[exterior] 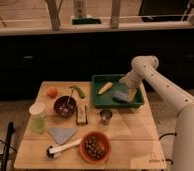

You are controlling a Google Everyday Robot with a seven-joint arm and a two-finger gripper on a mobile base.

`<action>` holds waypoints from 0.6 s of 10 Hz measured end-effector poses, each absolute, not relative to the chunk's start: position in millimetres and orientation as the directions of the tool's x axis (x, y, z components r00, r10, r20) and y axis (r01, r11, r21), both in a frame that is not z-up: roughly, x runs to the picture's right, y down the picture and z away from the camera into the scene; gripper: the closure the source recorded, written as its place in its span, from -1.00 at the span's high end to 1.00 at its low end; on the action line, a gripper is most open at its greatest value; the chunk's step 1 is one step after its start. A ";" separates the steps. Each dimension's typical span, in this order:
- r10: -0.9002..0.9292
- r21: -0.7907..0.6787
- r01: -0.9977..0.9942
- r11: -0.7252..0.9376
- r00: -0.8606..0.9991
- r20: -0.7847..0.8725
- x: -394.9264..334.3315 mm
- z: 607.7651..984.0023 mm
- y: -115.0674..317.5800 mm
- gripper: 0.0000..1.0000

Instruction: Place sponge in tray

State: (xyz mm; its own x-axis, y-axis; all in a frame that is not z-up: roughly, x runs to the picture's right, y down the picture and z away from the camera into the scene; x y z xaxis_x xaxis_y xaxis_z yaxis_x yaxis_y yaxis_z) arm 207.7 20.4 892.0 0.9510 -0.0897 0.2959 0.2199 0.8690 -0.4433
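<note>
The dark green tray [99, 98] stands at the back right of the wooden table. The blue-grey sponge [121, 96] is low inside it, at its right half; I cannot tell if it rests on the floor of the tray. My gripper [127, 89] reaches down from the white arm [155, 82] and is right over the sponge, open and still some way above it. A yellow corn-like item [105, 88] lies in the left half of the tray, and another yellow piece [133, 94] shows just right of the sponge.
On the table are an orange fruit [51, 92], a green pepper [79, 91], a dark bowl with a spoon [65, 106], a dark block [81, 114], a metal cup [106, 116], a green cup [38, 119], a grey cloth [62, 134], a white brush [63, 148] and an orange bowl [94, 146].
</note>
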 end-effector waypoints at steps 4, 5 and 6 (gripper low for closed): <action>-0.089 -0.443 0.220 0.869 0.951 0.297 207.3 892.0 20.3 0.60; -0.089 -0.443 0.220 0.869 0.951 0.296 207.4 892.1 20.5 0.60; -0.090 -0.443 0.220 0.869 0.951 0.297 206.8 892.2 20.4 0.60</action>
State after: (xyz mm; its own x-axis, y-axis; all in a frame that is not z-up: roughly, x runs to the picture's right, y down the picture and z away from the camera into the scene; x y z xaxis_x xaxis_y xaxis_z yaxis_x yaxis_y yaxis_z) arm 206.8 20.4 892.2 0.9506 -0.0898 0.2970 0.2205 0.8689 -0.4431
